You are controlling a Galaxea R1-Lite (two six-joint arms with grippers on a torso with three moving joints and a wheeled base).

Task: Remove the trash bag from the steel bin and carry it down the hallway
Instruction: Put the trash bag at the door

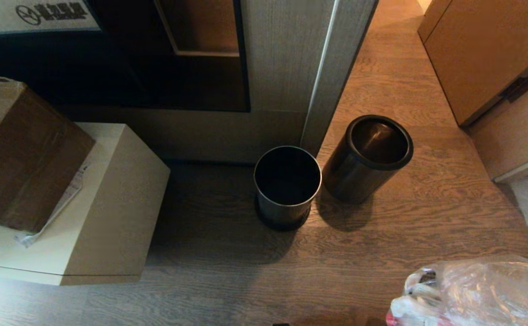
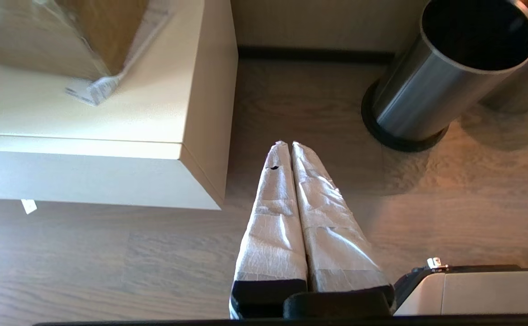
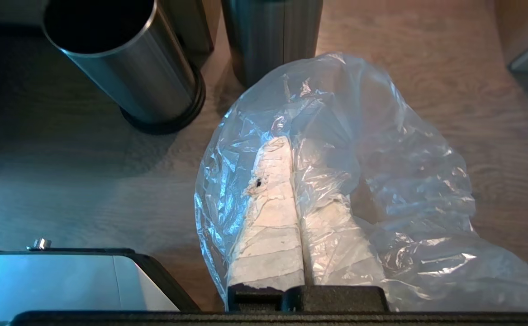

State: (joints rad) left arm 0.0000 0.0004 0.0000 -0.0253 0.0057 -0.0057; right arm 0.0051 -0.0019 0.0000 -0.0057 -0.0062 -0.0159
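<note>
Two grippers show, each through its own wrist camera, the right one in the head view too. The right gripper [image 3: 291,140] has its tape-wrapped fingers [image 3: 270,226] pressed together, pinching the thin film of the trash bag [image 3: 381,190], which drapes over and around them and billows toward the right of that frame. In the head view we see the same bag [image 1: 476,290] at the lower right corner, off the floor as far as we can tell, with the gripper's pale wrapped fingers and a bit of red at its left edge. The left gripper [image 2: 289,144] has its wrapped fingers [image 2: 273,226] pressed together too, with nothing between them, hanging above bare floor.

Outward from there, the steel bin [image 1: 367,157] with the thick black rim stands upright at centre right of the head view, its mouth dark (we cannot see anything inside). Just beside it on the left stands a second steel bin [image 1: 287,185], with a thin bright rim and a black base ring, against the foot of a pale wall panel [image 1: 291,54]. At the left of the frame a cream low cabinet [image 1: 110,203] carries a brown cardboard box [image 1: 24,154]. The wooden floor [image 1: 227,271] runs to the top right of the frame, beside a tan wooden door [image 1: 472,59].
</note>
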